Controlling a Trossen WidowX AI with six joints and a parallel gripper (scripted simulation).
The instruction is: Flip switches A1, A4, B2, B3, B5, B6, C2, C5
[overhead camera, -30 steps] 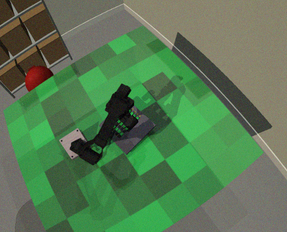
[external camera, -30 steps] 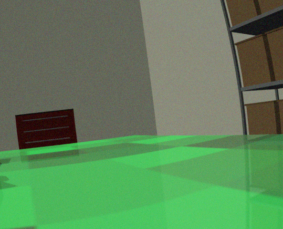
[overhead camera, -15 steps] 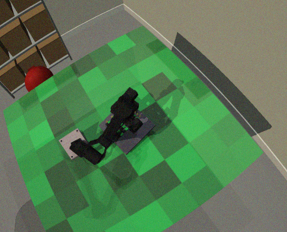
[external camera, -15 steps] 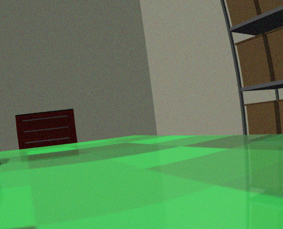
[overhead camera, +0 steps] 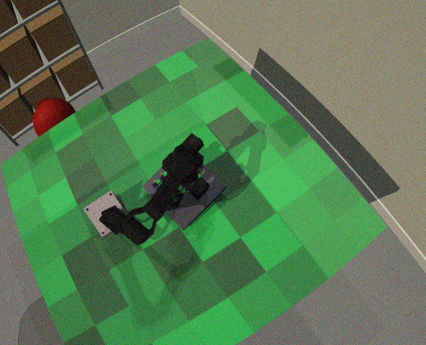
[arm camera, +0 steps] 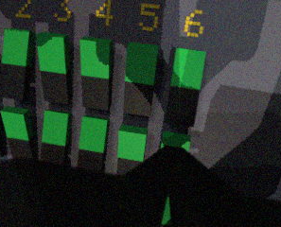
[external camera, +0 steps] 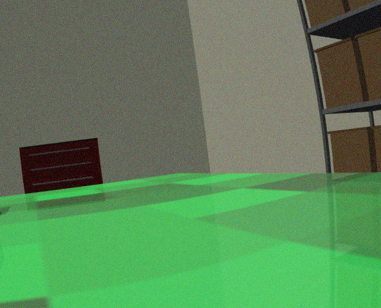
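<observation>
The switch panel (overhead camera: 184, 218) (arm camera: 225, 28) lies under the arm, which hides much of it in the top view. In the wrist view, row A shows A2 (arm camera: 15, 47), A3 (arm camera: 53, 54), A4 (arm camera: 91, 61), A5 (arm camera: 141, 63) and A6 (arm camera: 188, 68). Below are B2 (arm camera: 15, 125), B3 (arm camera: 55, 129), B4 (arm camera: 93, 133), B5 (arm camera: 131, 145) and B6 (arm camera: 175, 139). Each has a green far half; which ends are raised is hard to tell. My gripper (arm camera: 172, 149) is shut and empty, its tip over B6's near part. Contact cannot be told. It hides most of row C.
The arm's pale base plate (overhead camera: 94, 209) is left of the panel in the top view. A red ball (overhead camera: 51, 115) and a shelf rack (overhead camera: 80, 52) stand beyond the green table (overhead camera: 272, 252). The exterior view shows a red cabinet (external camera: 62, 174) but no gripper.
</observation>
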